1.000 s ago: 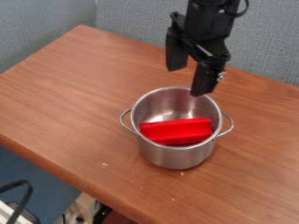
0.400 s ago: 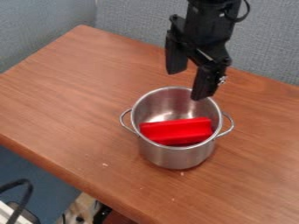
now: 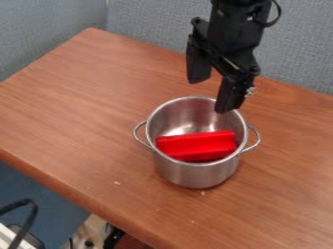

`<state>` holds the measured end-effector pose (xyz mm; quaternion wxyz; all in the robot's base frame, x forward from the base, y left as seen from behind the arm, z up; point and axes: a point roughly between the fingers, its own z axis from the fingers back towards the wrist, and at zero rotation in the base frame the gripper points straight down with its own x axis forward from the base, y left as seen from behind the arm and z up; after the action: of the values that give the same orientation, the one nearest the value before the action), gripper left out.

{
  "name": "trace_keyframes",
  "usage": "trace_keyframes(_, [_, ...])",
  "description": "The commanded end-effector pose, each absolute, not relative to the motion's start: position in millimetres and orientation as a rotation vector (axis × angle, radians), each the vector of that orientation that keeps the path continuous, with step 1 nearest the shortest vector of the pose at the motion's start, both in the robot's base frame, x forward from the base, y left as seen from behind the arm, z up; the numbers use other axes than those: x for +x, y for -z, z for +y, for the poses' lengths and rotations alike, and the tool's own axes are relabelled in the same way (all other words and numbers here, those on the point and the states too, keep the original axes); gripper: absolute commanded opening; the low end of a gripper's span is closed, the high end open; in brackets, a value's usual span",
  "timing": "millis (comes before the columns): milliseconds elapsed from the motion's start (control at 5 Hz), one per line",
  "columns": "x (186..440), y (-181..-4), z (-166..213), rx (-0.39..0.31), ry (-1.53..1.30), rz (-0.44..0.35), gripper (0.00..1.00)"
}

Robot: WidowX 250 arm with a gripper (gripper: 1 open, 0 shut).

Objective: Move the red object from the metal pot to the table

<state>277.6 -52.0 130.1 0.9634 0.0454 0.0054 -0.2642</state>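
A shiny metal pot with two small loop handles stands near the front of the wooden table. Inside it lies the red object, a flat bright red block resting across the pot's near half. My black gripper hangs above the pot's far rim, pointing down, its two fingers spread apart with nothing between them. It is clear of the red object and the pot.
The table's front edge runs diagonally just below the pot. A grey wall and blue floor lie beyond the table's left side, with cables at the bottom left. Bare tabletop stretches left of the pot.
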Motion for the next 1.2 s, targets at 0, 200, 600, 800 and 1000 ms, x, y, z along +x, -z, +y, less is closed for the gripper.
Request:
trace_keyframes(0, [278.1,-149.0,-52.3,0.105,0.544,-0.065,1.0])
trace_keyframes(200, [278.8,-148.5,-50.8,0.103,0.535,-0.069,1.0])
trace_keyframes(600, [279.5,-147.6,-48.2,0.098,0.518,-0.073,1.0])
trace_keyframes(800, [279.4,-147.7,-46.9,0.096,0.513,-0.077,1.0])
trace_keyframes(1000, [279.3,-148.2,-45.7,0.094,0.509,-0.079,1.0])
